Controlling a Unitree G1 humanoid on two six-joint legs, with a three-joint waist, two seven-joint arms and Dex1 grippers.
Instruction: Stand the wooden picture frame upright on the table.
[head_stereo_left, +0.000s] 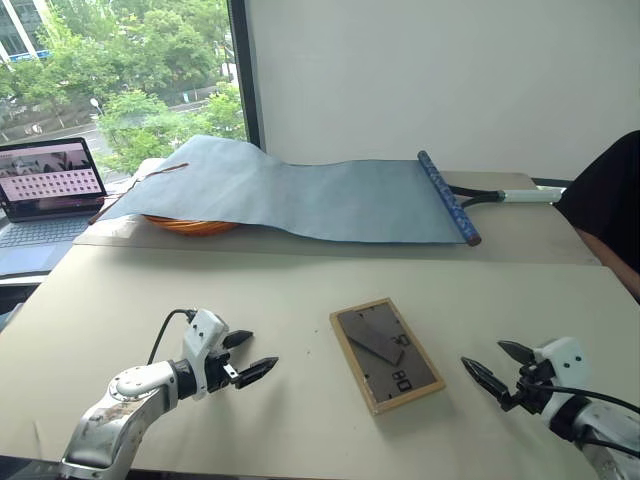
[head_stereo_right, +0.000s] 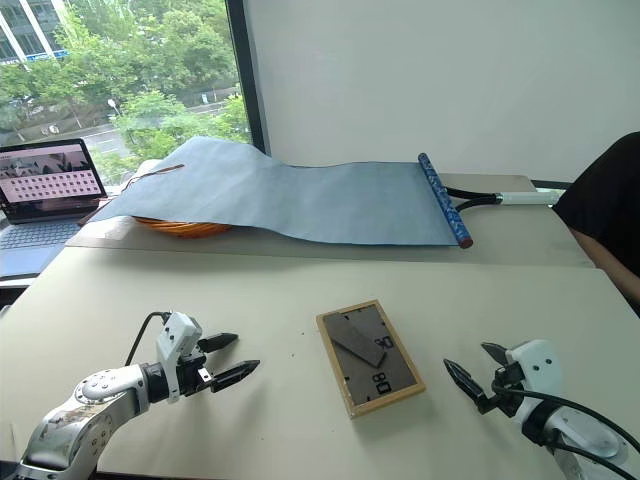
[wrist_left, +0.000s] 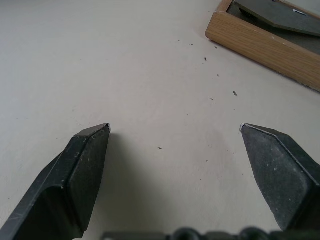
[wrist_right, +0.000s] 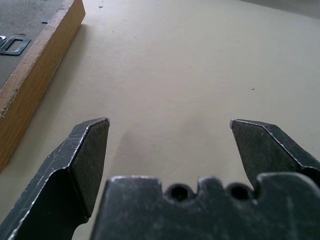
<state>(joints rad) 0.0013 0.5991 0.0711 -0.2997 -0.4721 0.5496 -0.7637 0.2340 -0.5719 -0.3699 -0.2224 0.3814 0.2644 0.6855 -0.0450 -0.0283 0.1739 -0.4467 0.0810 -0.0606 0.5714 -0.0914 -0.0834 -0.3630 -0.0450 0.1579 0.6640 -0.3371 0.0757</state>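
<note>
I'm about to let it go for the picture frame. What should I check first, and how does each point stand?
1. Picture frame lies flat, back panel up, stand folded: ok to grasp, not yet upright.
2. Left gripper open and empty: ok.
3. Right gripper open and empty: ok.
4. Frame sits between both grippers, touching neither: ok.
5. Bare table around the frame for standing it: ok.
6. Person's sleeve at the table's far right edge: not ok, keep watch.

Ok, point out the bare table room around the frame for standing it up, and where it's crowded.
Bare table runs between the wooden picture frame and the grey-blue sheet behind it. More bare top lies between the frame and the open left gripper, and a narrower strip toward the open right gripper. The far edge is crowded: sheet, laptop, orange basket.
</note>
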